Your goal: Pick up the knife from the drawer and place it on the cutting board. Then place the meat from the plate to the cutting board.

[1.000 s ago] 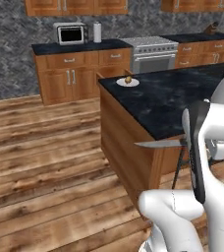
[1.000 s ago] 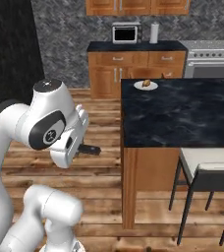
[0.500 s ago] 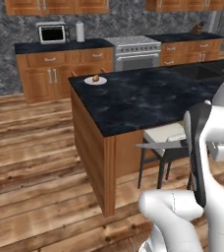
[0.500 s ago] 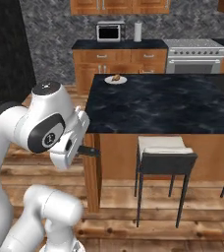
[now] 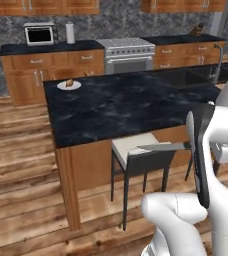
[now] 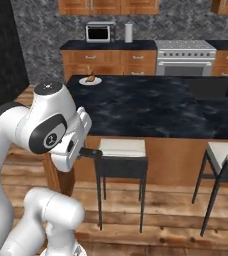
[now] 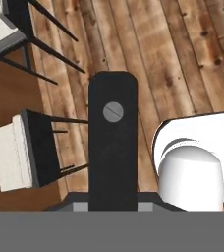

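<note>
Grey blade out sideways, the knife (image 5: 162, 147) rides level at the arm's hand, carried clear of the stools, I'd judge, while the base travels. Its dark handle runs up between the gripper (image 7: 113, 204) fingers, which are clamped narrow on it. Far ahead of the gripper, across the black island, the meat (image 5: 69, 83) waits on the plate (image 5: 62, 87).

The plate (image 5: 69, 85) sits at the far left corner of the desk (image 5: 126, 102) — the meat (image 5: 69, 82) on it; a stool (image 5: 136, 150) stands before the desk, the stove (image 5: 126, 54) behind.
</note>
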Robot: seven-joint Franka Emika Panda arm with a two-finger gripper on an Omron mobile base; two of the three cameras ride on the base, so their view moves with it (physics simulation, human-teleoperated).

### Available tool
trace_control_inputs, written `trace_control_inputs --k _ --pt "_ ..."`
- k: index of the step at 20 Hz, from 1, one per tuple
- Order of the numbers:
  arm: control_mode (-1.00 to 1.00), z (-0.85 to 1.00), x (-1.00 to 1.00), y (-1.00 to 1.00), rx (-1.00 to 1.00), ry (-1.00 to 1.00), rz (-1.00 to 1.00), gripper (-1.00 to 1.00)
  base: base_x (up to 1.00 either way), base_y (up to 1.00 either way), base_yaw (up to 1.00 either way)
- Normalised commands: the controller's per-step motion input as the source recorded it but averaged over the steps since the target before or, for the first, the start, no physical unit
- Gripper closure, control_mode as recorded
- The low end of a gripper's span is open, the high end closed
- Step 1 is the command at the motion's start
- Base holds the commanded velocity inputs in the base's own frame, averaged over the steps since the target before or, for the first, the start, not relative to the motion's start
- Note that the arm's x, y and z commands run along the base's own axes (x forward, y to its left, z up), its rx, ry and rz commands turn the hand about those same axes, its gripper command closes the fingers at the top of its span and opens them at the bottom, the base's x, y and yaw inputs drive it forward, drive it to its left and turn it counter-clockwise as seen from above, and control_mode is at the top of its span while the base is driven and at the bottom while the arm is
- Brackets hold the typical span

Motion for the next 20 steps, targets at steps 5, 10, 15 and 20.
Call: trace_control_inputs --k 5,10,15,20 --pt "1.00 0.00 0.00 0.00 0.00 0.00 0.00 1.00 0.00 -1.00 0.06" --pt "1.00 0.00 0.00 0.00 0.00 0.00 0.00 1.00 0.00 -1.00 0.01" --pt "1.00 0.00 0.00 0.00 0.00 0.00 0.00 1.00 0.00 -1.00 0.00" --pt "1.00 0.00 0.00 0.00 0.00 0.00 0.00 1.00 0.00 -1.00 0.03"
